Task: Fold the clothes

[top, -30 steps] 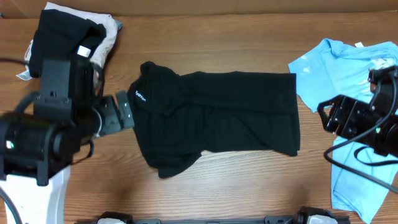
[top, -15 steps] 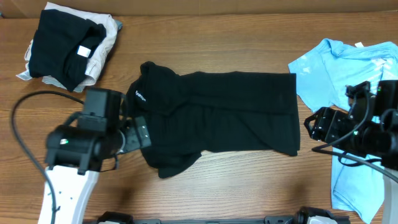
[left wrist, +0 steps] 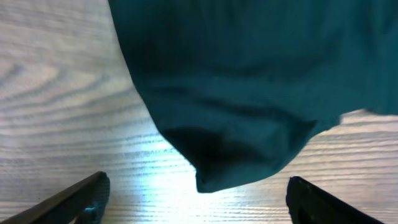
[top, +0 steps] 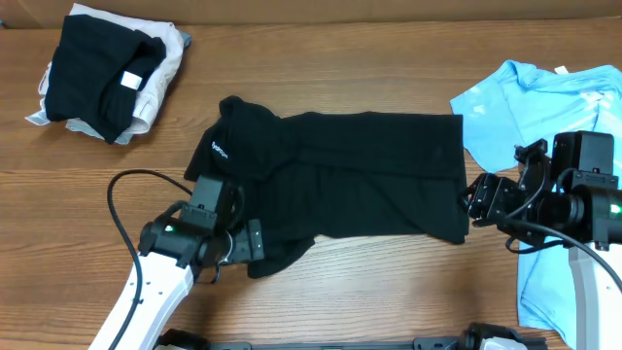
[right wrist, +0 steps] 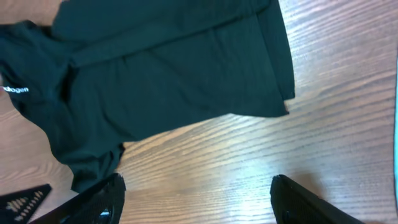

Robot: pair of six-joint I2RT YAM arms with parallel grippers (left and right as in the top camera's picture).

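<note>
The black T-shirt [top: 340, 175] lies spread on the table [top: 369, 292]. The left claw [top: 255, 240] hangs released at its lower-left corner; the right claw [top: 473, 197], also released and empty, sits just beside its right hem.

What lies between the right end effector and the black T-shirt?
Only bare table between the right end effector and the black T-shirt, shown in the right wrist view.

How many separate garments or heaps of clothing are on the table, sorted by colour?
Black: 1, the spread black T-shirt
Black on white: 1, the folded stack
Light blue: 1, the blue heap; how many shirts it contains cannot be told
Total: 3
</note>
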